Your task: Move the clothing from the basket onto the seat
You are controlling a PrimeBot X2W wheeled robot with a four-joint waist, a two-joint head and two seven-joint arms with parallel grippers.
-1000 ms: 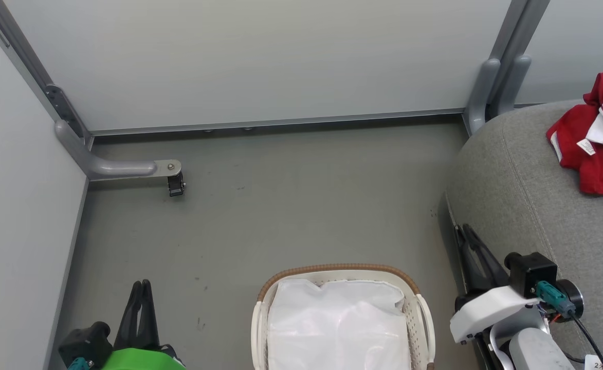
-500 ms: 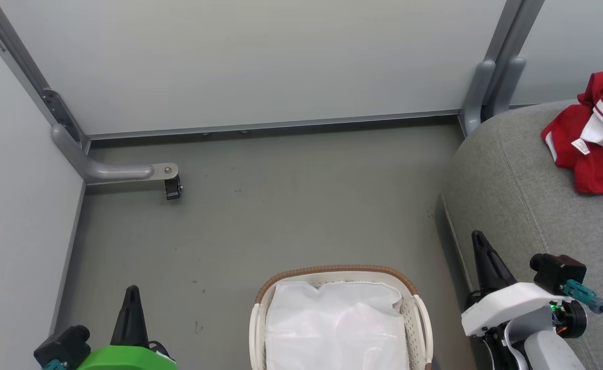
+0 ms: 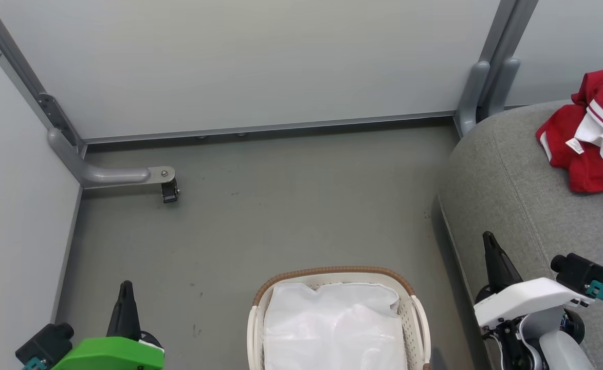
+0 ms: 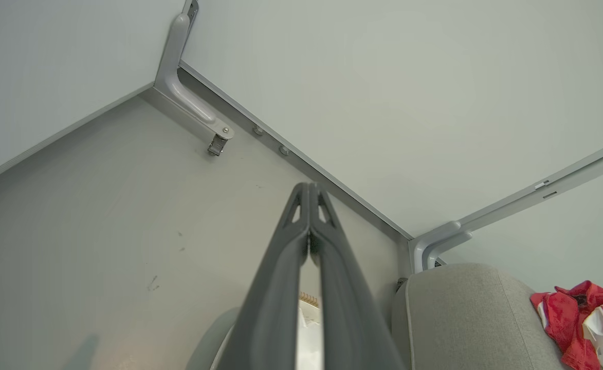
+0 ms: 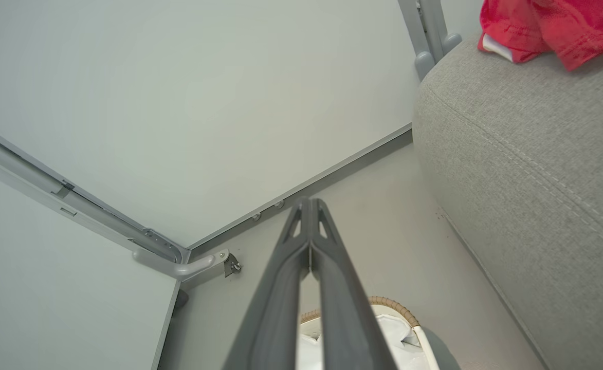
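The red clothing (image 3: 591, 139) with white stripes and a small tag lies crumpled on the grey seat (image 3: 512, 190) at the far right; it also appears as clothing (image 4: 581, 324) on the seat (image 4: 460, 318) and as clothing (image 5: 543, 23) on the seat (image 5: 527, 169). The white basket (image 3: 332, 275) with its brown rim stands at the bottom centre, holding just a white liner. My left gripper (image 3: 125, 285) is shut and empty at the lower left over the floor, its fingers (image 4: 309, 192) pressed together. My right gripper (image 3: 488, 237) is shut and empty beside the seat's front edge, tips (image 5: 309, 205) touching.
Pale partition walls close off the back and left. A grey bracket foot with a small caster (image 3: 169, 190) juts onto the grey floor (image 3: 280, 216) at the back left. Two grey posts (image 3: 486, 87) stand at the back corner of the seat.
Both grippers went from slightly parted fingers to shut and turned a little. The camera has shifted a little, sliding the whole scene leftward.
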